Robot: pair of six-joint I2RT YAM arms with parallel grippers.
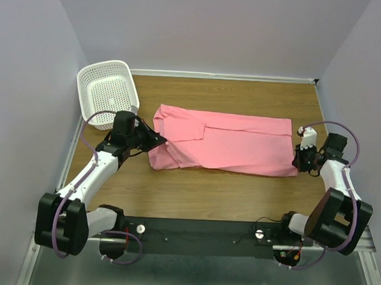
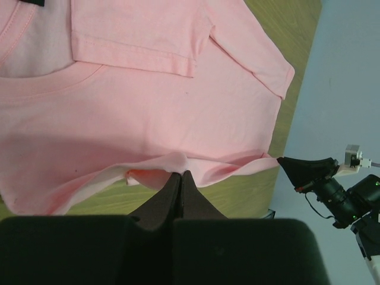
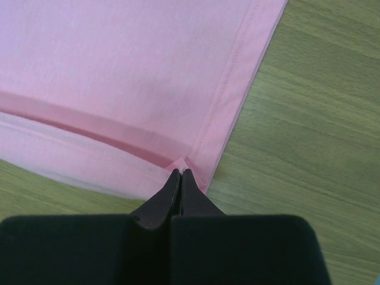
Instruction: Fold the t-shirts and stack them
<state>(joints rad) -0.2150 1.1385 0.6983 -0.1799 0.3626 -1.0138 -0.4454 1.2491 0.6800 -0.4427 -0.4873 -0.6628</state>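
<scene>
Soft, even light from above fills all three views, without glare. The arms point(image 1: 86, 175) cast faint shadows on the wooden table point(image 1: 207, 194). Wrist views show the pink t-shirt point(image 2: 148, 119) sharply; their dark lower edges blur.

t-shirt point(image 1: 241, 142): soft matt cloth (stitched hems) | table point(image 1: 207, 194): smooth wood-grain

Wood-grain table point(image 1: 239, 196); plain pale lilac walls point(image 1: 215, 29) enclose three sides; even light.
</scene>
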